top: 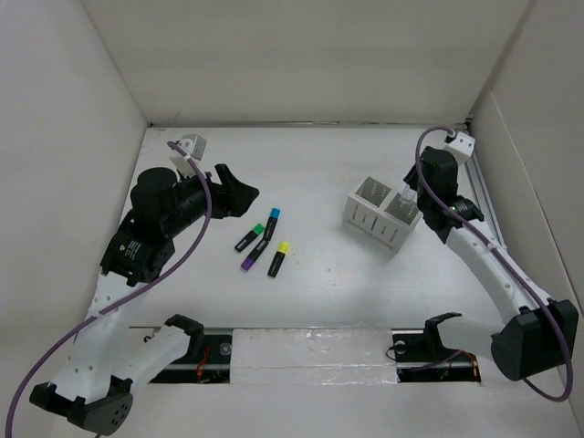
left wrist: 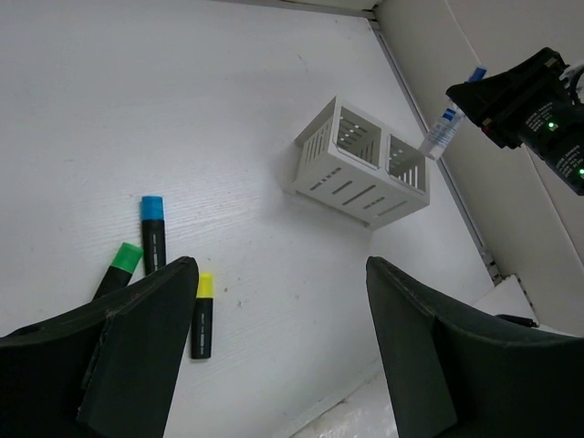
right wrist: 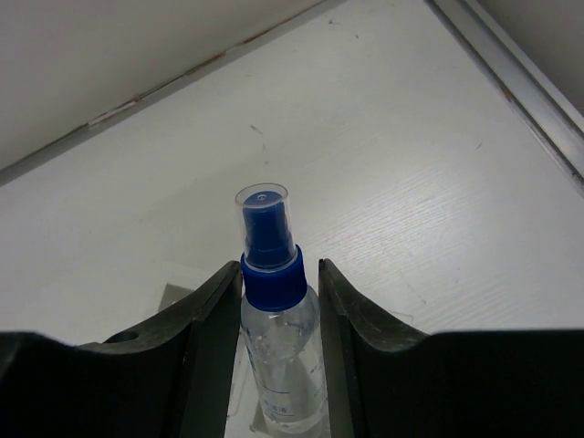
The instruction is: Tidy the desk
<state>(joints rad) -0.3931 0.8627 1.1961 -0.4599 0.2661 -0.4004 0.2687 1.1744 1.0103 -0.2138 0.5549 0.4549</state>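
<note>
Now, right hand: clamped on bottle, beside holder near right edge, likely for dropping in.
Left hand: wide open, empty, above markers.

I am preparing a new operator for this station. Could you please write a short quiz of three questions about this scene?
1. How many highlighters lie on the desk?
2. True or false: the left jaws hold a highlighter.
3. What do the right jaws grip? A) spray bottle B) stapler C) mug

Key: 1. Four. 2. False; they are open and empty. 3. A.
</note>
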